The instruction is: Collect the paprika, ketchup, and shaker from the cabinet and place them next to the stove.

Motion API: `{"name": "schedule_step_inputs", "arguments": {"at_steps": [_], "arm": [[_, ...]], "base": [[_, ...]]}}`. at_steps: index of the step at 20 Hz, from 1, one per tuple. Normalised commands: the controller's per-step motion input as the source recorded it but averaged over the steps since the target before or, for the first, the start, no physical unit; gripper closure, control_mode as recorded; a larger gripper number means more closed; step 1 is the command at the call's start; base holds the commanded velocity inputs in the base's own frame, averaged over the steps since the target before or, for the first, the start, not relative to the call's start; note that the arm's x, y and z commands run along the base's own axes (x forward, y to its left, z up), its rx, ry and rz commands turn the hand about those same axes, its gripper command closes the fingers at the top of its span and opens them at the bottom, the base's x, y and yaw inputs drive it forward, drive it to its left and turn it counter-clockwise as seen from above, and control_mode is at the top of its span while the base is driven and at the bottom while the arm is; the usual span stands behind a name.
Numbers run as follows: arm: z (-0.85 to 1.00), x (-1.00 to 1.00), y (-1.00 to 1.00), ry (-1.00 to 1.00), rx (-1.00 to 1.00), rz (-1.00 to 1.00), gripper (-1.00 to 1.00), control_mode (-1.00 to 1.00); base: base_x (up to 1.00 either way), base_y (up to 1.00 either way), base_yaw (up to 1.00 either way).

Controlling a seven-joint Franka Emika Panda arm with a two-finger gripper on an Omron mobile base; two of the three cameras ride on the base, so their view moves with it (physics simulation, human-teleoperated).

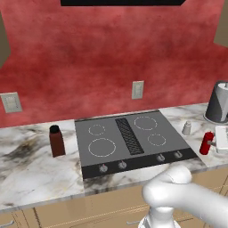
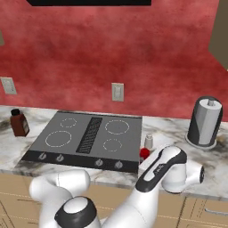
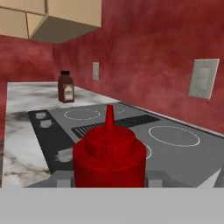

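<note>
The slim red ketchup (image 1: 206, 143) stands upright just right of the stove (image 1: 133, 138), near its front right corner. My gripper (image 1: 211, 141) reaches in from the right and is shut on the ketchup (image 3: 109, 153), which fills the gap between the fingertips (image 3: 154, 180) in the hand view. The small pale shaker (image 1: 187, 128) stands on the counter just behind it, also beside the stove. The dark brown paprika (image 1: 56, 141) with its black cap stands on the counter left of the stove. In the right base view the ketchup (image 2: 144, 153) is half hidden behind my arm, with the shaker (image 2: 148, 141) beside it.
A tall grey cylinder on a round base (image 1: 218, 103) stands at the back right of the marble counter (image 1: 31, 169). Wall outlets (image 1: 137, 89) sit on the red backsplash. A tan wall cabinet (image 3: 65, 17) hangs over the far end, above the paprika (image 3: 66, 87).
</note>
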Motion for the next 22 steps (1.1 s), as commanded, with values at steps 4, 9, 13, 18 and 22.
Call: {"name": "schedule_step_inputs", "arguments": {"at_steps": [4,9,13,18,22], "arm": [[-0.16,0.06,-0.07,-0.03,0.00,0.05,1.00,-1.00],[-0.11,0.00,-0.06,-0.04,0.00,0.01,1.00,-1.00],[-0.02,0.00,0.00,0.00,0.00,0.00,1.00,-1.00],[0.00,0.03,0.00,0.00,-0.01,0.00,1.00,-1.00],[-0.03,0.11,0.03,0.00,-0.03,-0.01,1.00,-1.00]], "base": [[0.00,0.00,0.00],[0.00,0.00,0.00],[0.00,0.00,0.00],[0.00,0.00,0.00],[0.00,0.00,0.00]]}}
